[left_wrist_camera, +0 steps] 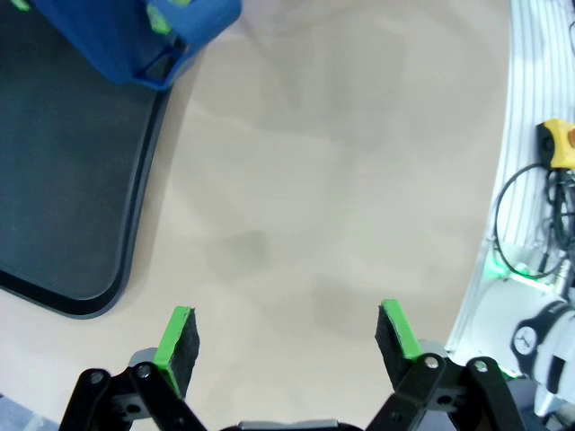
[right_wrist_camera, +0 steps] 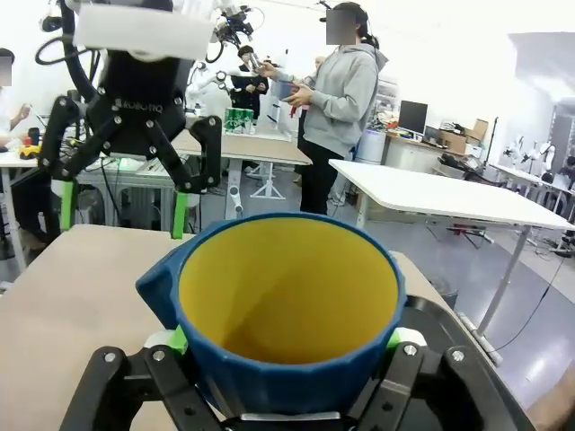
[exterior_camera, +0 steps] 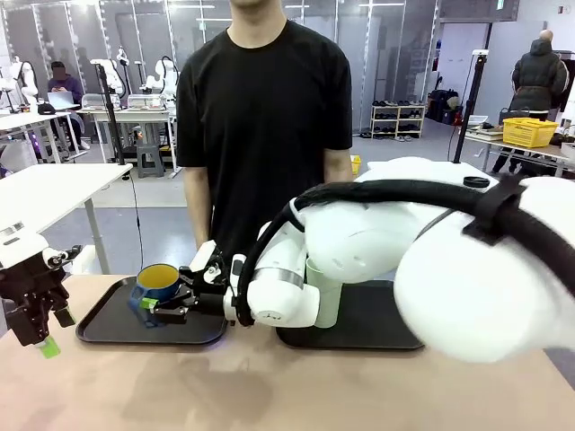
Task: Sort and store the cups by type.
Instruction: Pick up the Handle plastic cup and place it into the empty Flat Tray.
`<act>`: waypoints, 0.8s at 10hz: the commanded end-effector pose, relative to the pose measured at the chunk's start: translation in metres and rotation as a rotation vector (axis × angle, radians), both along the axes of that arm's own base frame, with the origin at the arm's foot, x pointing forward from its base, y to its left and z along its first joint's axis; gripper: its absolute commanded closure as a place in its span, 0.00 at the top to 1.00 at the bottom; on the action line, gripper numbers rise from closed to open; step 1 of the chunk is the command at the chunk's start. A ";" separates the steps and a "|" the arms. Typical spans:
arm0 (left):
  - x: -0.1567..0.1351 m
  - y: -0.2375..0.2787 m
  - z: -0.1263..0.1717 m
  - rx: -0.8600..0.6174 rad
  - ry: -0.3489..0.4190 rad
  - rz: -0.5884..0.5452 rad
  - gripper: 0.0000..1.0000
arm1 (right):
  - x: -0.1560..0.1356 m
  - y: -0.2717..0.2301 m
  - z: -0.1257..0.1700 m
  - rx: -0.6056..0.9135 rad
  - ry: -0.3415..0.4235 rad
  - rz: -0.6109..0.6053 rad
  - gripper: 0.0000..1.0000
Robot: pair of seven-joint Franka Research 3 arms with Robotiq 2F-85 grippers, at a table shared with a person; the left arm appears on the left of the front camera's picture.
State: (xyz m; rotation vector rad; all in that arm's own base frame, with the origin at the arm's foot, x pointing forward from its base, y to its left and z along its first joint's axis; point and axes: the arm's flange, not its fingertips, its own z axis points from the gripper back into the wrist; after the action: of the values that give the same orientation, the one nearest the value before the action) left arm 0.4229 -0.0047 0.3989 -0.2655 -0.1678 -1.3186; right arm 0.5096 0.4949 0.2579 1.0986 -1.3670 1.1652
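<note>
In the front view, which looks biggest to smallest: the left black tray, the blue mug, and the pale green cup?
1. Left black tray, clearly widest.
2. Pale green cup, though the right arm hides part of it.
3. Blue mug, held in the right gripper.

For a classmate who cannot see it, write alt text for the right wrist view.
A dark blue mug with a yellow inside sits upright, clamped between the right pincer. Beyond it, the left pincer hangs open over the tan table.
</note>
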 end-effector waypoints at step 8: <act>0.000 0.001 0.000 -0.004 -0.005 -0.003 1.00 | -0.002 0.018 -0.009 -0.019 0.039 -0.070 0.79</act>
State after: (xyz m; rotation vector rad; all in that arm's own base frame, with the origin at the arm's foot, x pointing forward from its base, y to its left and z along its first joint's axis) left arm 0.4229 -0.0046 0.3988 -0.2656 -0.1679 -1.3185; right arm 0.5085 0.5046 0.2500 1.0999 -1.3198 1.1075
